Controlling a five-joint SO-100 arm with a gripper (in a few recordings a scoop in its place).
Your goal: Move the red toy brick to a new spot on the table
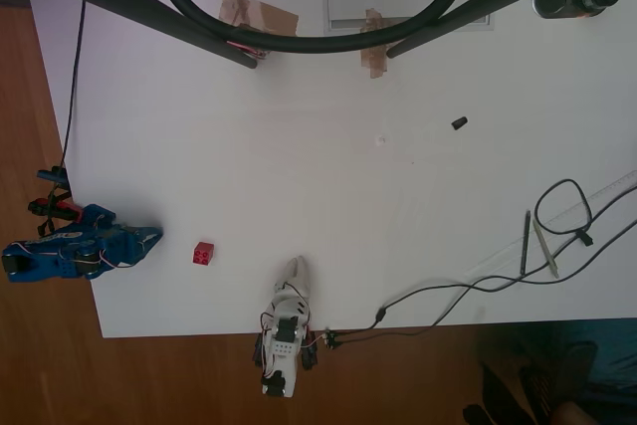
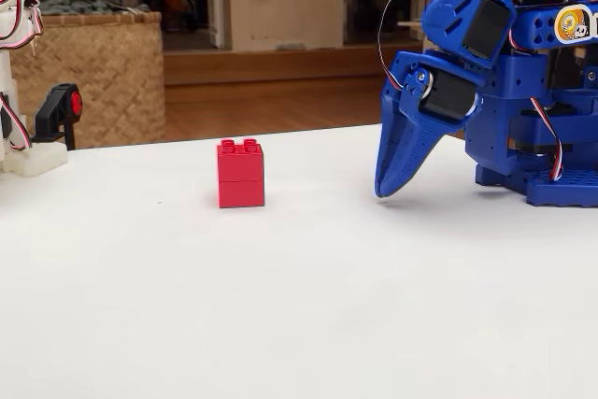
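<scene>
blue arm folded low, end effector (image 2: 385, 189) clenched, tip near table (image 2: 299, 324), apart from red toy brick (image 2: 240, 173).

The blue arm (image 2: 505, 72) sits folded at the right of the fixed view, and at the left edge of the overhead view. Its gripper (image 2: 385, 189) points down, tips nearly touching the surface, the fingers closed together.

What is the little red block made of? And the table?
The red toy brick looks like hard, slightly glossy plastic: molded round studs on top, crisp edges, even color. The table has a smooth matte white surface, probably laminate or painted board; the pictures can't settle which.
</scene>
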